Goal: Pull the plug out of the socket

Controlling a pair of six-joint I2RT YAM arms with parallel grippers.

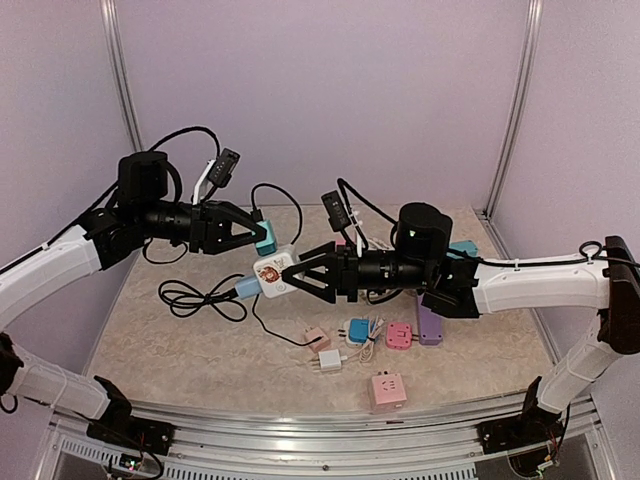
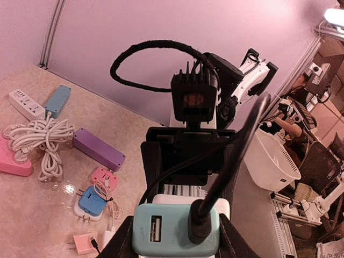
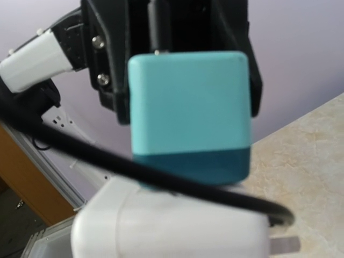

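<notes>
Held in the air above the table, the teal plug (image 1: 266, 238) seems seated in the white socket (image 1: 273, 275), with the left gripper (image 1: 256, 236) clenched on the plug and the right gripper (image 1: 296, 276) grasping the socket, so a crooked pull can make either one slip out.

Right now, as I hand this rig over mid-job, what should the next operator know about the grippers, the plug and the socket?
Left gripper: shut on the teal charger plug, with a black cable running out of it.
Right gripper: shut on the white socket cube, held in mid-air.
Done: both parts are gripped, one per arm.
Left: the teal plug sits against the cube with no visible gap, so it looks not yet pulled off. Draw the arms apart.
Note: a light blue plug is also on the cube's side.
</notes>
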